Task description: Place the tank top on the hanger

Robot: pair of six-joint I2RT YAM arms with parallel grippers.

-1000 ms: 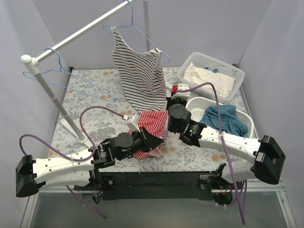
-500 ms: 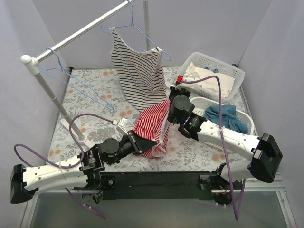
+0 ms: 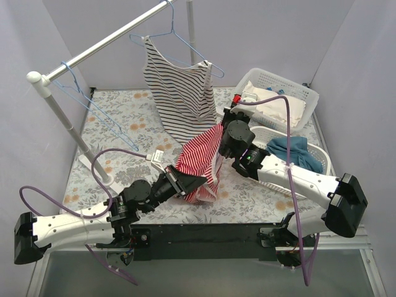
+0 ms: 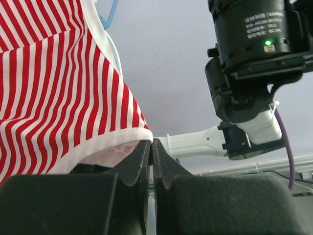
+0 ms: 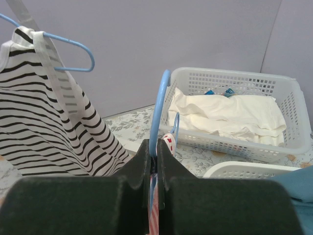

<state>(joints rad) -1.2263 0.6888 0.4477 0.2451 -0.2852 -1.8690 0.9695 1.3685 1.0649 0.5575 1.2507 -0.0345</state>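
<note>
The tank top (image 3: 201, 161) hangs in the air over the middle of the table (image 3: 124, 117), stretched at a slant between the two grippers. Its upper corner is near the hem of the black-and-white top (image 3: 182, 96) that hangs from the rail (image 3: 105, 40), and its lower edge is above the front part of the table.

To the right, two white baskets (image 3: 309, 96) stand close beside the right arm, so there is little room on that side. To the left, the flowered surface between the rack foot and the left arm is more open.

The left arm reaches low and forward. The left gripper (image 4: 151, 144) is nearly closed and pinches the pale trim at the lower edge of the tank top. The right arm bends inward from the right, with its wrist raised. The right gripper (image 5: 153, 147) is closed almost completely on the thin wire of the hanger (image 5: 157, 105), whose hook curves up just above the fingers.
</note>
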